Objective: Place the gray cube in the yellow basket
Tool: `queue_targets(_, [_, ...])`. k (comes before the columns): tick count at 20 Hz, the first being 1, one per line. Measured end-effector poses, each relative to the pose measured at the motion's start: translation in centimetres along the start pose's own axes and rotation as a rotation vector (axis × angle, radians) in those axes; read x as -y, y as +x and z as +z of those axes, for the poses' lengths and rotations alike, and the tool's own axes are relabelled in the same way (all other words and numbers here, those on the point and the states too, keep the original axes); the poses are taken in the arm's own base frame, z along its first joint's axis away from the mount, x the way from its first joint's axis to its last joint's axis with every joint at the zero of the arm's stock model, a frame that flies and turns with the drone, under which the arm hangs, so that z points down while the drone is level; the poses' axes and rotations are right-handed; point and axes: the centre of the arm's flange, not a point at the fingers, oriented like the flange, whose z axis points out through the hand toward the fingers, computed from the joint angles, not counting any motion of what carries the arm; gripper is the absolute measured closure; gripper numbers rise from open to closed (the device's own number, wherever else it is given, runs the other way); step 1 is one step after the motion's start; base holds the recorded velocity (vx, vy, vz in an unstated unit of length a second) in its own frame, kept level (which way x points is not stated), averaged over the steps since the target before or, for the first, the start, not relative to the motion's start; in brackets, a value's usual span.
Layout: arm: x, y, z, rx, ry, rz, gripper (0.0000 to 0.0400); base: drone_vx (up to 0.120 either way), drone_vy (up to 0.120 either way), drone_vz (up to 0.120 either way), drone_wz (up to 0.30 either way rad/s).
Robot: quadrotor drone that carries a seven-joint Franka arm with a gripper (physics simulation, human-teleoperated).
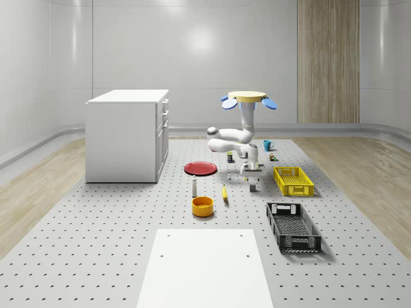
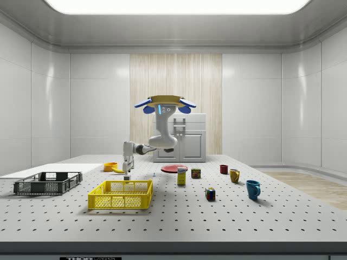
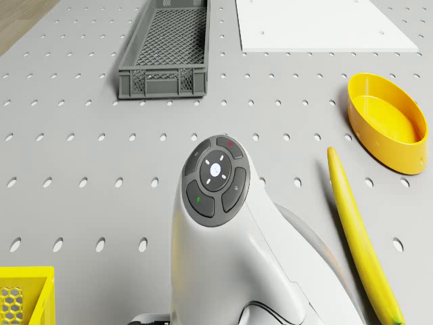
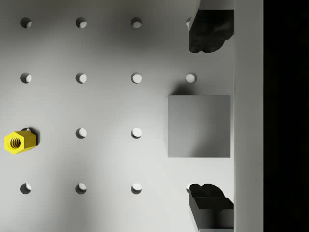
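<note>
The gray cube (image 4: 199, 125) lies on the perforated table, and in the whole-scene view the cube (image 1: 253, 188) sits just left of the yellow basket (image 1: 293, 180). My gripper (image 4: 207, 117) is open and points straight down over it. One finger (image 4: 207, 31) stands on each side of the cube, with a gap to each. In the side view the gripper (image 2: 127, 172) hangs just above the cube (image 2: 127, 178), behind the yellow basket (image 2: 120, 195). The drone (image 1: 247, 97) hovers above the table, to the right of the cube in the side view.
A black crate (image 1: 293, 226) lies toward the front of the yellow basket. A banana (image 1: 225, 192), an orange bowl (image 1: 202, 206) and a red plate (image 1: 201, 168) lie left of the cube. A small yellow nut (image 4: 20, 141) sits nearby. A white cabinet (image 1: 127, 135) stands far left.
</note>
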Motion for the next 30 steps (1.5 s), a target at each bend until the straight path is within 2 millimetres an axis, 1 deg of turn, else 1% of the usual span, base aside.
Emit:
queue_targets(4, [0.0, 0.0, 1.4, 0.0, 0.0, 0.0, 0.0, 0.0, 0.0, 0.0, 0.0])
queue_targets(8, [-0.2, 0.3, 2.2, 0.0, 0.0, 0.0, 0.0, 0.0, 0.0, 0.0, 0.0])
queue_targets(12, [0.4, 1.0, 2.6, 0.0, 0.0, 0.0, 0.0, 0.0, 0.0, 0.0, 0.0])
queue_targets(17, [0.7, 1.5, 3.2, 0.0, 0.0, 0.0, 0.0, 0.0, 0.0, 0.0, 0.0])
queue_targets(21, [0.7, 1.6, 3.6, 0.0, 0.0, 0.0, 0.0, 0.0, 0.0, 0.0, 0.0])
queue_targets(25, [0.3, 1.2, 3.8, 0.0, 0.0, 0.0, 0.0, 0.0, 0.0, 0.0, 0.0])
queue_targets(28, [0.2, 1.0, 3.8, 0.0, 0.0, 0.0, 0.0073, 0.0, 0.0, 0.0, 0.0])
queue_targets(30, [0.1, 1.0, 3.8, 0.0, 0.0, 0.0, 0.0103, 0.0, 0.0, 0.0, 0.0])
